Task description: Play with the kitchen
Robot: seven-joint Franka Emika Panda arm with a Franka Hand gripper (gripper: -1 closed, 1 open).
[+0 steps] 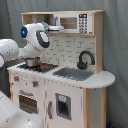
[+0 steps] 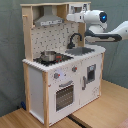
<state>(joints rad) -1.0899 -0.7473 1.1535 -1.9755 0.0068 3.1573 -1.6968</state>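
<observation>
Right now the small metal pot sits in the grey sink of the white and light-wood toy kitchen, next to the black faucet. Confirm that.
Not quite. The small metal pot sits on the black stove top, not in the grey sink. Both exterior views show the sink basin holding nothing beside the black faucet of the white and light-wood toy kitchen.

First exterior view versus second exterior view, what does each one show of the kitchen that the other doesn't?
Only the first exterior view shows the microwave panel face-on. Only the second exterior view shows the hood, the kitchen's plain side wall and the wooden floor. Both exterior views show the pot on the stove, the black faucet, the grey sink, the oven door and the robot arm.
</observation>
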